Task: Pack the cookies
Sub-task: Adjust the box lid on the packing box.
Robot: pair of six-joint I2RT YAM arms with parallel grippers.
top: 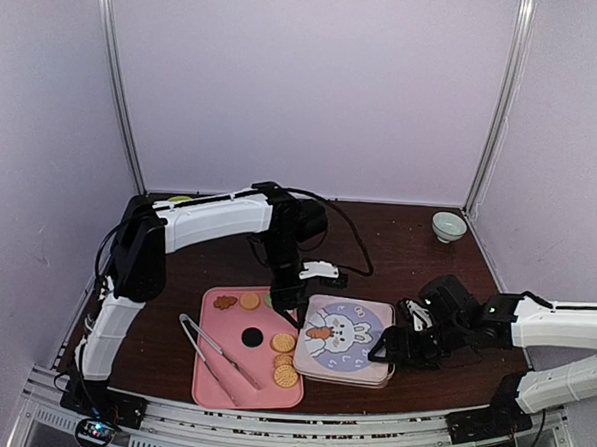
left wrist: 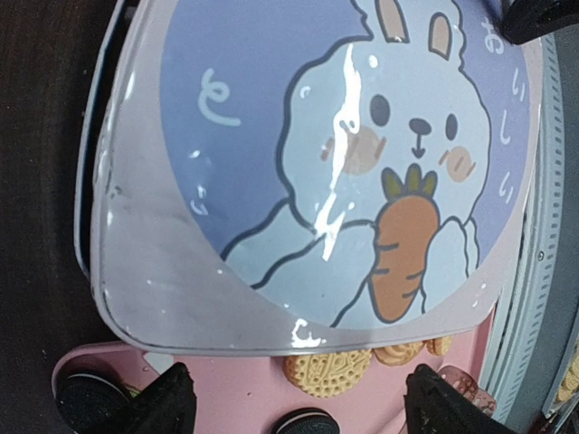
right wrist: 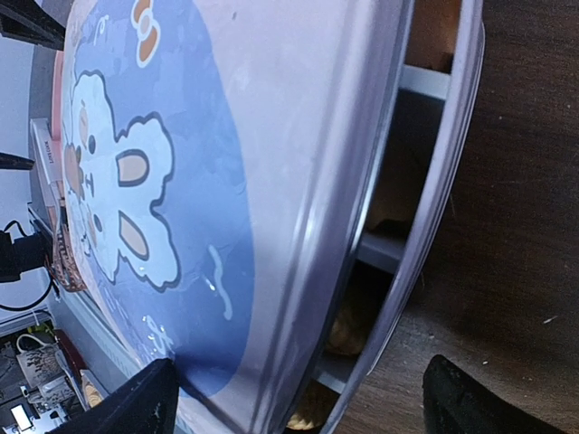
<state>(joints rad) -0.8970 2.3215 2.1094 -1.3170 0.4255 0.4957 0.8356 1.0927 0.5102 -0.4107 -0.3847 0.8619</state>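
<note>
While it sat askew, lid (top: 345, 336): could have slid off tin (right wrist: 461, 99) if nudged
Left gripper (top: 289, 299), right gripper (top: 384, 348): both spread, flanking tin

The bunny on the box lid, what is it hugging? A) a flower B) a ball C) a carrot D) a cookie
C: in the left wrist view the bunny on the lid clutches an orange carrot with a green top.
</note>
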